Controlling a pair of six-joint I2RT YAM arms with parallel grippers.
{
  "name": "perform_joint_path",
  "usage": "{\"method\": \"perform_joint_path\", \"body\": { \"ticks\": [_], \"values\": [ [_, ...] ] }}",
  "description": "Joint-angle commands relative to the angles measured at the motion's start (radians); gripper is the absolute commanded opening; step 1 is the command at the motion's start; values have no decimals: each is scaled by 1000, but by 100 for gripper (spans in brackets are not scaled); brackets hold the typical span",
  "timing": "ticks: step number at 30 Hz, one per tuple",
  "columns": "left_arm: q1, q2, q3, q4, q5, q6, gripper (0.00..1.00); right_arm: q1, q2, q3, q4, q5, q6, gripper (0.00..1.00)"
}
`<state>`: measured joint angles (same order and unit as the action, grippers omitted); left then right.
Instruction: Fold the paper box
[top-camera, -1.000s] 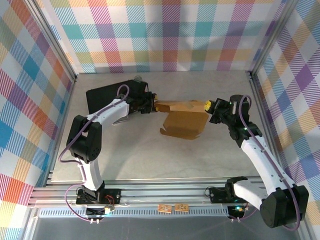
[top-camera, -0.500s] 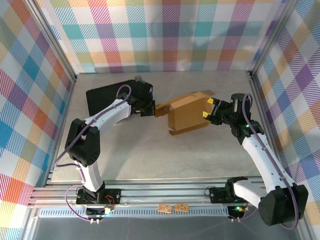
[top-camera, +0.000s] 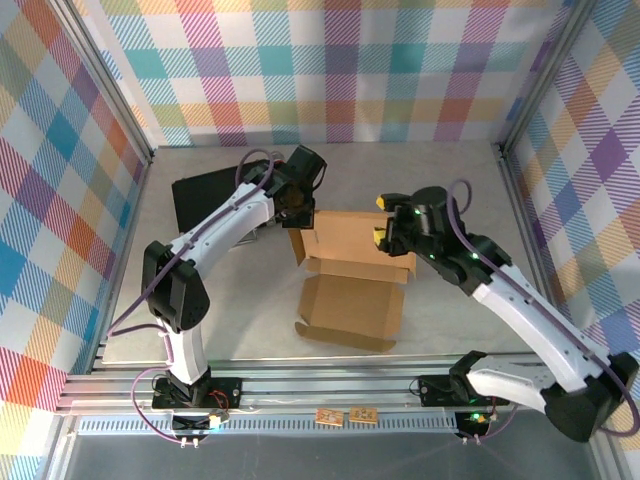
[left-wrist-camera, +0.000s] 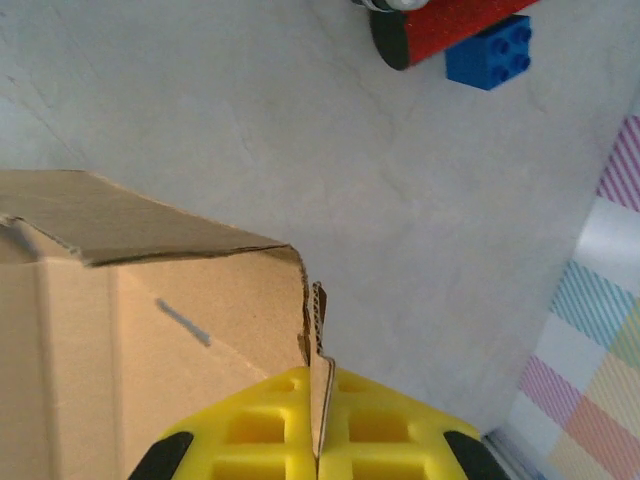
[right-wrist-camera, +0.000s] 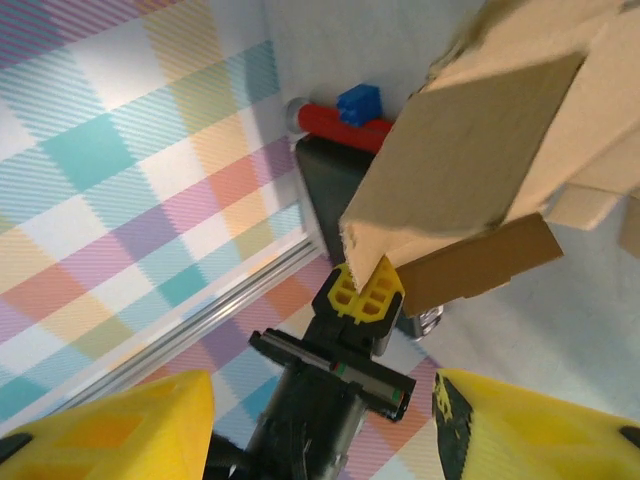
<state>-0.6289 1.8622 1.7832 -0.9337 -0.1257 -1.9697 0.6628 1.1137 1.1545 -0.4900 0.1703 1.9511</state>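
Note:
The paper box (top-camera: 350, 270) is plain brown cardboard, part unfolded at the table's middle. One panel tilts up at the back and a flat panel (top-camera: 350, 312) lies toward the front. My left gripper (top-camera: 297, 217) is shut on the box's left corner. In the left wrist view its yellow fingers (left-wrist-camera: 260, 435) pinch a corrugated cardboard edge (left-wrist-camera: 318, 330) beside the box wall (left-wrist-camera: 150, 330). My right gripper (top-camera: 383, 220) stands open at the box's right edge, holding nothing. The right wrist view shows its wide-apart fingers (right-wrist-camera: 110, 430), the box (right-wrist-camera: 500, 150) above, and the left gripper (right-wrist-camera: 365, 290) on the box corner.
A black case (top-camera: 205, 195) lies at the back left, behind the left arm. A red cylinder (left-wrist-camera: 450, 25) and a blue brick (left-wrist-camera: 490, 50) sit near it. Checked walls and aluminium rails (top-camera: 120, 110) close in the table on three sides.
The right gripper has opened and let go of the box's right end. The left arm has risen and turned with the box, which has turned and dropped a panel toward the front.

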Motion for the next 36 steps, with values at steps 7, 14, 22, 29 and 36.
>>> {"method": "perform_joint_path", "body": {
  "ticks": [7, 14, 22, 29, 36],
  "values": [
    [-20, -44, -48, 19, -78, -254, 0, 80, 158, 184, -187, 96, 2, 62],
    [-20, -70, -83, 47, -89, -253, 0, 78, 282, 232, -140, 117, -35, 58],
    [-20, -85, -99, 56, -82, -247, 0, 68, 358, 246, -107, 125, -80, 45],
    [-20, -94, -118, 68, -71, -247, 0, 59, 407, 254, -84, 117, -95, 38],
    [-19, -106, -139, 90, -67, -242, 0, 47, 438, 266, -97, 103, -105, 18]
  ]
}}
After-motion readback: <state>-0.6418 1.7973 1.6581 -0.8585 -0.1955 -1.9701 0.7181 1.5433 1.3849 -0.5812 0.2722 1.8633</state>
